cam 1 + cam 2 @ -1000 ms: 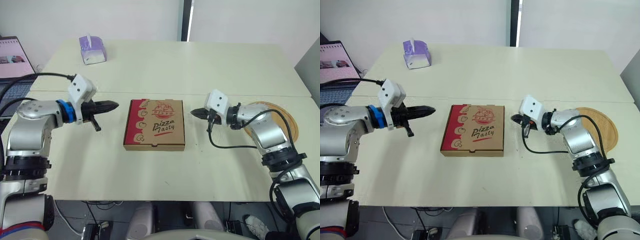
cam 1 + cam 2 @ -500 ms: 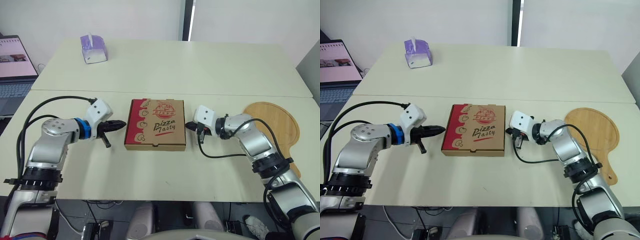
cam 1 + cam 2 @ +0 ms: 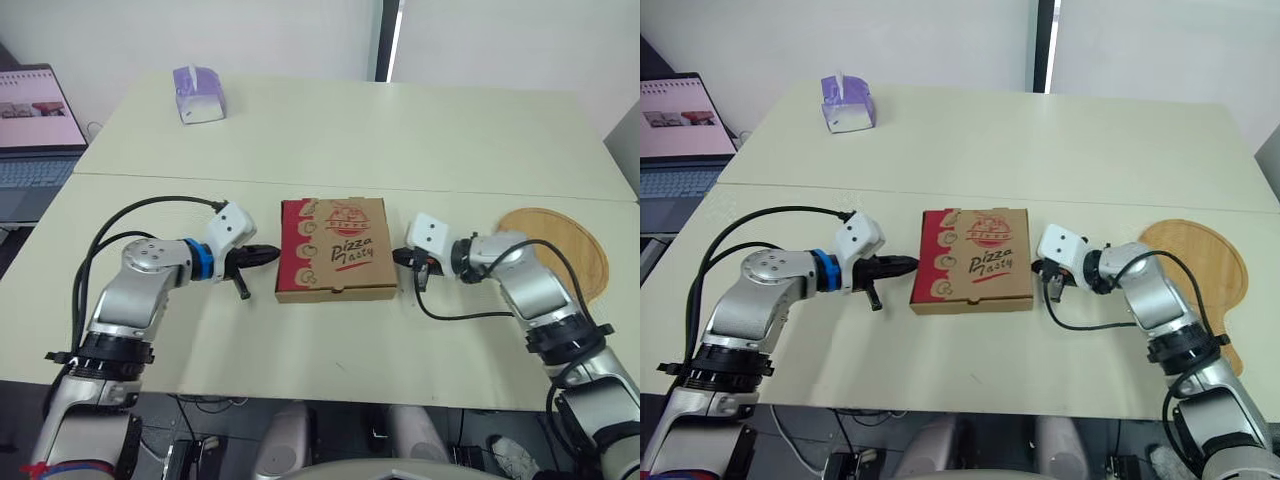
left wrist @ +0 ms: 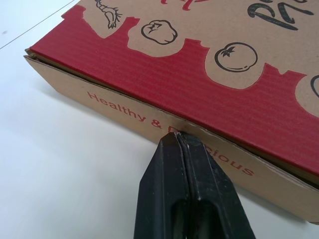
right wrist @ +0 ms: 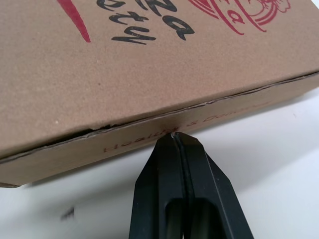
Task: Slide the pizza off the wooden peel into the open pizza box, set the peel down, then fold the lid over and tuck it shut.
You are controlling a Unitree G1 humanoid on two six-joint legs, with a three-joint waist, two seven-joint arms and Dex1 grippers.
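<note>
Left hand (image 3: 272,251) and right hand (image 3: 404,256), each with fingers pressed together and empty, point at opposite sides of the closed pizza box (image 3: 335,248).
The box lies flat mid-tabletop (image 3: 330,140), lid shut. Each hand's tips meet a side wall just under the lid seam; whether they press it cannot be told. The wooden peel (image 3: 572,250) lies flat beyond the right hand. A purple tissue box (image 3: 198,94) stands far behind the box to its left, and a laptop (image 3: 35,120) further left.
</note>
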